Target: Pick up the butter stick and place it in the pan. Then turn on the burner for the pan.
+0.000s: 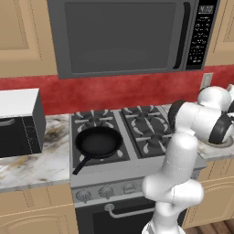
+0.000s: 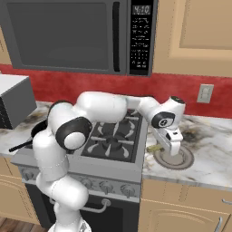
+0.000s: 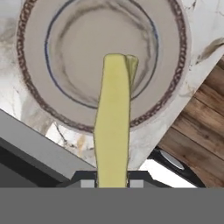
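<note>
Butter stick (image 3: 113, 127) sat clamped between the gripper (image 2: 164, 144) tips, running lengthwise out from the jaws, over the grey plate (image 3: 39, 78) on the counter right of the stove. Judged: pick done, transfer step in hand. Next move called for a swing left to the pan (image 1: 98, 142) on the front-left burner (image 1: 119, 154), then release.

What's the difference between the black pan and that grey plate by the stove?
The pan is black with a long handle; the plate is grey with a patterned rim and no handle. The pan sits on a burner of the stove; the plate lies on the counter to the right. The pan has nothing above it; the gripper holds the butter stick over the plate. Both are round, shallow and bare.
</note>
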You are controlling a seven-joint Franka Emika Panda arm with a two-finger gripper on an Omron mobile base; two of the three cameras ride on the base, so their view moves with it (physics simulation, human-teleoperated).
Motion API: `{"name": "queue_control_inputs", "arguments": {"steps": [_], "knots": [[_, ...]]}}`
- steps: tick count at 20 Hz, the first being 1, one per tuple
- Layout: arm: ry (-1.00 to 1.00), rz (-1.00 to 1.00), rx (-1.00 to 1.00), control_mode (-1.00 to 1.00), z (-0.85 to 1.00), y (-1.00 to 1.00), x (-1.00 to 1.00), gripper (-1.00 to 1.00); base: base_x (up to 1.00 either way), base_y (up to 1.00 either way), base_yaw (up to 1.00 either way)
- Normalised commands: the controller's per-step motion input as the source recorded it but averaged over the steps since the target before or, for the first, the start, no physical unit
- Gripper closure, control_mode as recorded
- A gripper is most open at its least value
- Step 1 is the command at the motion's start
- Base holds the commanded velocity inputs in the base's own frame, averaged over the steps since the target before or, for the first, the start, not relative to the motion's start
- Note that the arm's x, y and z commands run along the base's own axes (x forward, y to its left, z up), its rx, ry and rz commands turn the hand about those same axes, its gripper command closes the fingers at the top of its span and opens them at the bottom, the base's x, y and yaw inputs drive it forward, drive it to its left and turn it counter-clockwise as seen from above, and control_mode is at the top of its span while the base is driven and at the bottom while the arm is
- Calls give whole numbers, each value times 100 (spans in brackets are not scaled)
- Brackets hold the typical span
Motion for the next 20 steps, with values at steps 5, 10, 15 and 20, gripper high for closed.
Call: {"name": "queue_control_inputs", "arguments": {"steps": [5, 10, 15, 20], "knots": [[-4, 11, -4, -100, 24, 52, -38, 100, 0, 0, 0], [-5, 10, 0, -100, 43, 49, -32, 100, 0, 0, 0], [-6, 10, 0, -100, 49, 48, -22, 100, 0, 0, 0], [-3, 11, 0, -100, 50, 52, -5, 100, 0, 0, 0]]}}
